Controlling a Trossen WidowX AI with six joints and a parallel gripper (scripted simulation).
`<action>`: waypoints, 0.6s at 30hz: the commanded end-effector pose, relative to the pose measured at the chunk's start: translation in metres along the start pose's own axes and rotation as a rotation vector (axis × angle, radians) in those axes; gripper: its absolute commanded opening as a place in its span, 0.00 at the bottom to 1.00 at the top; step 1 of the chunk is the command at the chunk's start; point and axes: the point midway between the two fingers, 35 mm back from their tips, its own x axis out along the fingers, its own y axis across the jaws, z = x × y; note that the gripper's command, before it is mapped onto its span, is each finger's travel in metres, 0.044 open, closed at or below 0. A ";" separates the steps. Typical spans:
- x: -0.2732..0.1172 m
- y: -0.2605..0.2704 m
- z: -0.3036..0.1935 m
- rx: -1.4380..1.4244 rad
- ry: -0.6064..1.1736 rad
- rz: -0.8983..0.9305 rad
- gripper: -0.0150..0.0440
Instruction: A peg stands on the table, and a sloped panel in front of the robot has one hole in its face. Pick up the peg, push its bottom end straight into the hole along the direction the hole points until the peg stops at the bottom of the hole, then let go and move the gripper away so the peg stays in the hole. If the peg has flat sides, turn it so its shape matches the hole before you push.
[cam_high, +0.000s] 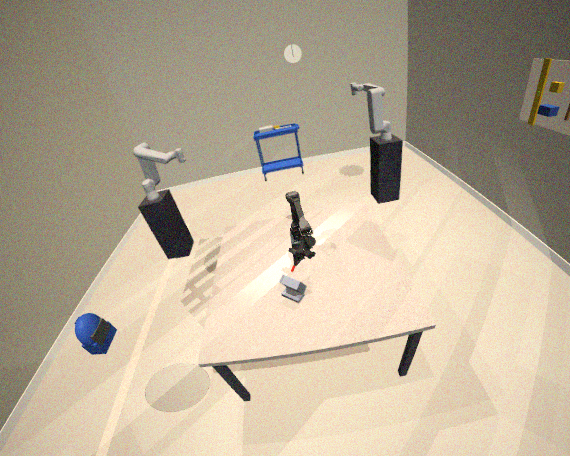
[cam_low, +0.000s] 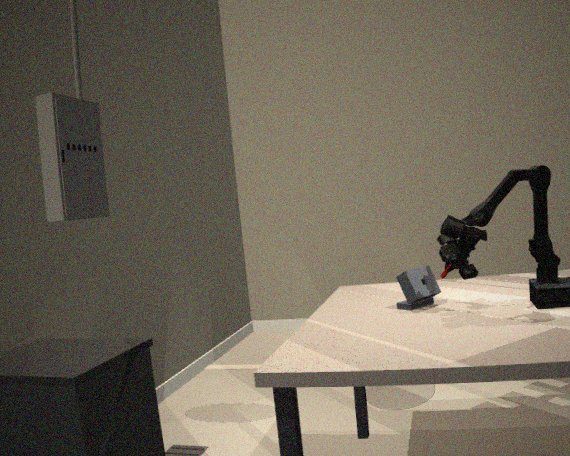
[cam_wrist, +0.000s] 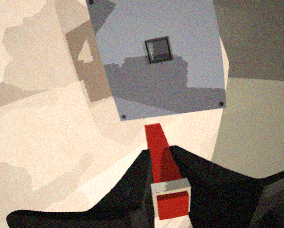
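Observation:
My gripper (cam_high: 297, 262) (cam_low: 451, 266) (cam_wrist: 160, 154) is shut on the red peg (cam_high: 293, 269) (cam_low: 444, 273) (cam_wrist: 157, 136), a flat-sided bar with a pale band near its upper end. The peg is held above the table, tilted, its free end pointing toward the panel. The grey-blue sloped panel (cam_high: 293, 283) (cam_low: 411, 286) (cam_wrist: 132, 30) stands on a small base just in front of the peg. Its square hole (cam_wrist: 159, 50) shows in the wrist view, beyond the peg's free end. The peg and panel appear apart. The peg's near end is partly between the dark fingers.
The panel's base (cam_high: 292, 296) (cam_low: 416, 303) rests on the pale table (cam_high: 350, 320) (cam_low: 350, 340). Small dark screws mark the panel's corners in the wrist view. Two grey arms on black pedestals (cam_high: 167, 225) (cam_high: 385, 170) and a blue cart (cam_high: 282, 165) stand in the background.

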 end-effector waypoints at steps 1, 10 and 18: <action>-0.003 0.004 0.001 -0.020 -0.006 -0.019 0.25; -0.010 0.007 0.008 -0.038 -0.032 -0.061 0.25; -0.016 0.010 0.013 -0.053 -0.055 -0.099 0.25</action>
